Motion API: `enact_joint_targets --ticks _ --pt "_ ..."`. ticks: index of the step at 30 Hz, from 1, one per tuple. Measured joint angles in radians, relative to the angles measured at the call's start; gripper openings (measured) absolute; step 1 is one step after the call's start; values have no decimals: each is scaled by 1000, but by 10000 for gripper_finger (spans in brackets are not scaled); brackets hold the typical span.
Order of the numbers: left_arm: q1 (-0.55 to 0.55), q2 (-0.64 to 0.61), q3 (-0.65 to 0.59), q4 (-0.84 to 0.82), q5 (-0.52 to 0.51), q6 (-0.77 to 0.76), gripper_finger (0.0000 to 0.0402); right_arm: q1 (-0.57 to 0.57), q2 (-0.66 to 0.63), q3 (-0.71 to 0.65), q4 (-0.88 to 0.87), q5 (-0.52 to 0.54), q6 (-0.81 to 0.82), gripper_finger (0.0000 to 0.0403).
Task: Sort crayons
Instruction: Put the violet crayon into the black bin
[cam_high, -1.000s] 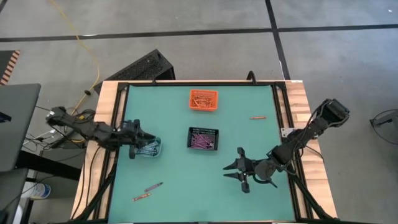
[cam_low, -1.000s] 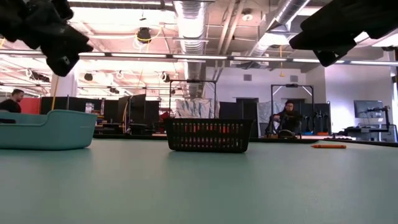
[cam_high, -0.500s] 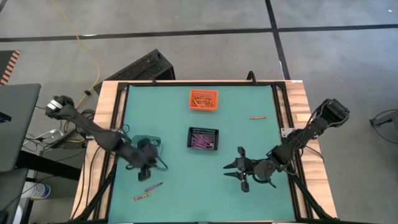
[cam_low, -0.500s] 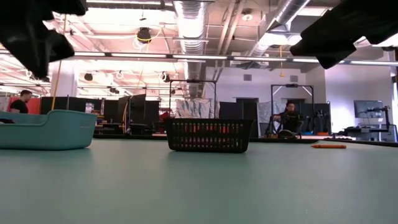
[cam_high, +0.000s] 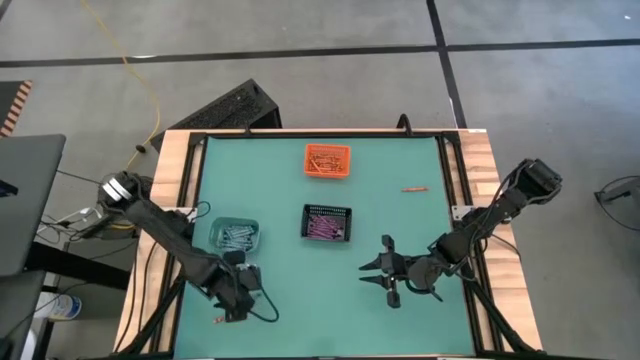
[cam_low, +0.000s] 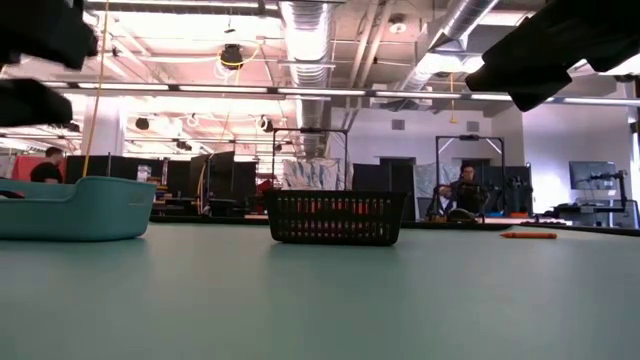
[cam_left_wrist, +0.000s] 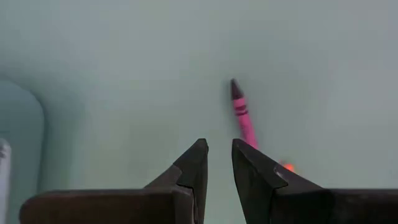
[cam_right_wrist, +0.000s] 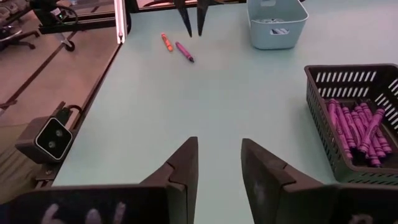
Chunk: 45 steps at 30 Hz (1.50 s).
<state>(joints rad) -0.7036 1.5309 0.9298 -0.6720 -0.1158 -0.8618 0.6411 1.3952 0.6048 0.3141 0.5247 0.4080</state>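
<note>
My left gripper (cam_left_wrist: 216, 157) hung empty, jaws a narrow gap apart, near the table's (cam_high: 400, 220) front-left corner; the purple crayon (cam_left_wrist: 242, 114) lay just ahead, lengthwise away from me; my right gripper (cam_right_wrist: 216, 163) waited open.

I see crayons in 3 bins near table centre: orange ones (cam_high: 327, 160) at 12 o'clock, purple ones (cam_high: 326, 229) lying jumbled mid-table, blue/grey ones (cam_high: 237, 236) at 9. Loose: 1 orange crayon (cam_high: 414, 188) flat at 2 o'clock; purple crayon (cam_right_wrist: 184, 51) w/ orange crayon (cam_right_wrist: 166, 42) just beside it, approx. 7 o'clock.
</note>
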Motion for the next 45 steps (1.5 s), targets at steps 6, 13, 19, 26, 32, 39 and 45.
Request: enact_joint_targets --ticks 6,13,19,26,32,39,45 --pt "-22 91 0 35 22 -40 61 1 0 0 0 -1 3 117" --pt "-30 103 0 45 33 -70 62 0 0 0 1 -1 3 117" --pt "-31 99 0 98 40 -94 99 0 0 0 1 -1 3 117" --pt "-31 103 1 111 13 -92 161 0 0 0 2 -1 3 117" --pt "-46 107 -23 180 -7 -119 164 0 0 0 1 -1 2 117" --pt "-70 107 -62 208 -79 -116 136 0 0 1 2 -1 3 117" --pt "-90 101 -128 306 -93 -127 103 1 0 1 6 -1 10 117"
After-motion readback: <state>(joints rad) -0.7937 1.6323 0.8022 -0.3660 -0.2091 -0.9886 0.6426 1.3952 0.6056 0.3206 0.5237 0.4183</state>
